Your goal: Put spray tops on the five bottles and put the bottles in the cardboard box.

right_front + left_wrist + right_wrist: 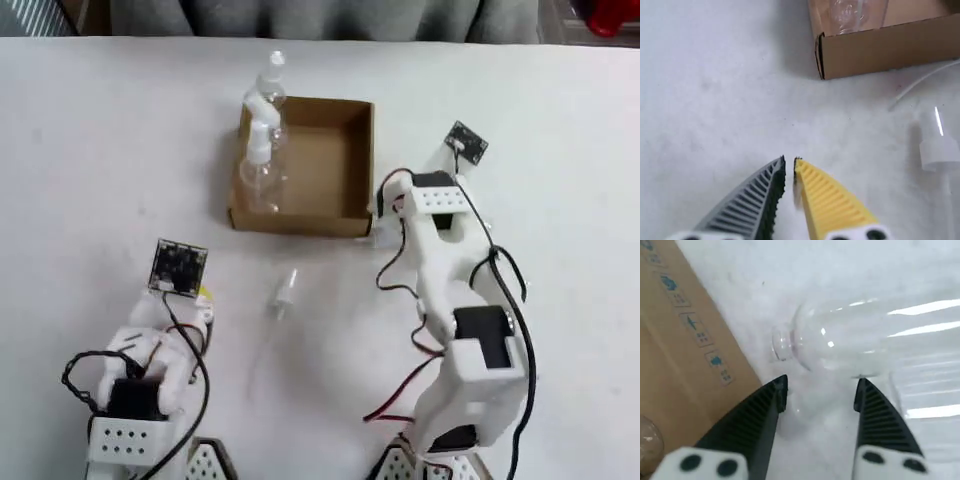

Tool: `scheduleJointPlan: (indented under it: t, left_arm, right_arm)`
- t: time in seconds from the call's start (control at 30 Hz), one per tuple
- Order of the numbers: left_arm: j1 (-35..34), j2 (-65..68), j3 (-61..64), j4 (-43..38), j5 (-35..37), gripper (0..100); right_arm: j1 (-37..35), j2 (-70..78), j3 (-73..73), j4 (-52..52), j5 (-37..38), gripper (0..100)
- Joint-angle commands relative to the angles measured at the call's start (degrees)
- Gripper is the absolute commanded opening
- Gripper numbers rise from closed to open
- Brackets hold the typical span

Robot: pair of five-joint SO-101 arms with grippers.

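One clear, uncapped plastic bottle [850, 340] lies on its side beside the brown cardboard box [685, 355], just ahead of the right gripper [821, 385], whose jaws stand apart. It is probably light, slick and crushable, so grip gently near the shoulder. On the left gripper [789, 162] the jaws are together, holding nothing.

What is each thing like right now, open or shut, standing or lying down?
Box: open, bottles inside.
Bottles in box: spray tops on.
Loose bottle: lying down, no top.
Spray top: lying loose on table.
Left gripper: shut, empty.
Right gripper: open, over loose bottle.
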Motion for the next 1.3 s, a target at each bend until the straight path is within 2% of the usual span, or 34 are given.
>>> scheduleJointPlan:
  t: [0.0, 0.2, 0.37, 0.83, 1.0, 1.27]
  left_arm:
    - [-0.5, -1.3, -0.3, 0.1, -0.7, 4]
    - [-0.5, -1.3, -0.3, 0.1, -0.7, 4]
    - [-0.5, -1.3, -0.3, 0.1, -0.7, 4]
    - [-0.5, -1.3, -0.3, 0.1, -0.7, 4]
    - [-0.5, -1.3, -0.3, 0.1, -0.7, 4]
    - [-0.5, -1.3, -0.3, 0.1, -0.7, 4]
  right_arm:
    - [-0.5, 1.1, -3.2, -2.9, -2.0, 19.1]
    - [-0.5, 1.7, -4.2, -1.2, -2.2, 17.3]
    - [-0.2, 1.5, -3.9, -0.8, -1.8, 1.2]
    - [1.6, -3.2, -6.4, 11.0, 4.7, 1.7]
    - [3.3, -7.2, -6.0, 12.4, 4.9, 1.8]
    - [0.5, -9.5, -6.1, 17.9, 4.4, 1.9]
